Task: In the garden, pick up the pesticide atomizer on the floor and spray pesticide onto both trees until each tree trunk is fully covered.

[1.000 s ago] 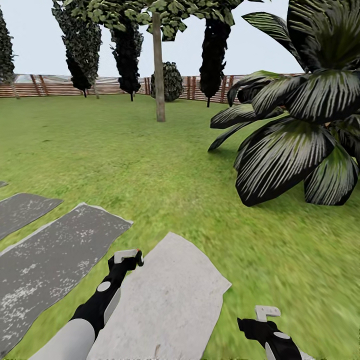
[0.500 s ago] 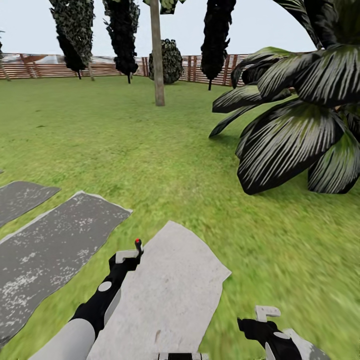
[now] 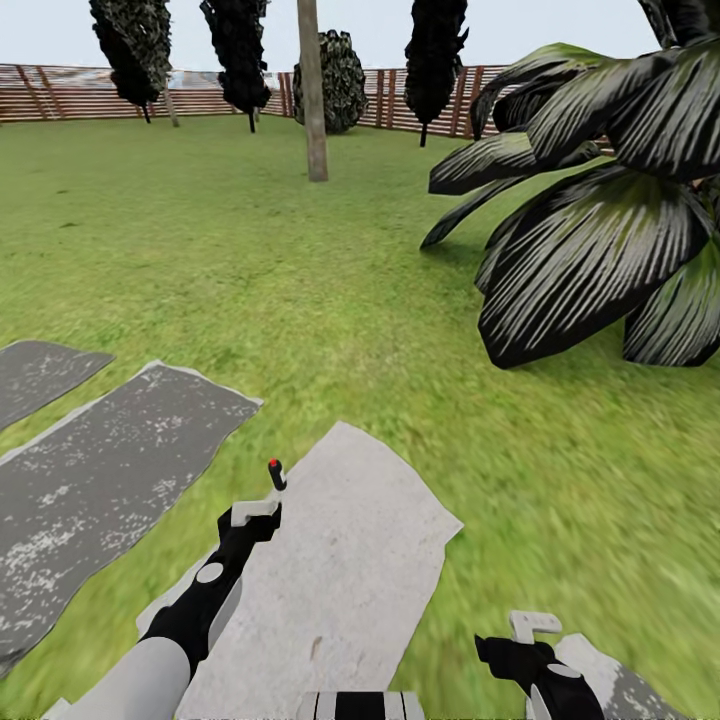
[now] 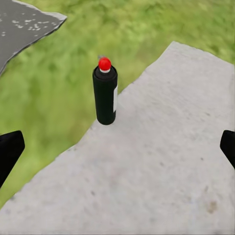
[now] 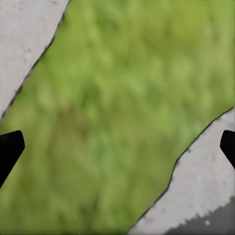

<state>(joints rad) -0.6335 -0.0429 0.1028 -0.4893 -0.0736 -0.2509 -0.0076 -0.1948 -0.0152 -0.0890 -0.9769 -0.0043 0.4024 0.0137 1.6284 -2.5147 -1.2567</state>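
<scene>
We find the pesticide atomizer (image 3: 276,474) standing upright at the edge of a pale stone slab (image 3: 340,560), right where the slab meets the grass (image 3: 300,290), its red cap on top. Our left gripper (image 3: 254,513) hangs just short of it with its fingers spread wide; in the left wrist view the bottle (image 4: 105,95) sits ahead and between the 2 dark fingertips, so we judge the hand is lined up this way to close around the body. Our right gripper (image 3: 533,628) is also spread, low over grass beside another slab, well apart from the bottle and apparently idle. 1 tree trunk (image 3: 311,90) rises far across the lawn near the wooden fence (image 3: 60,95), so spraying must wait. A broad-leaved plant (image 3: 590,230) crowds the right side.
</scene>
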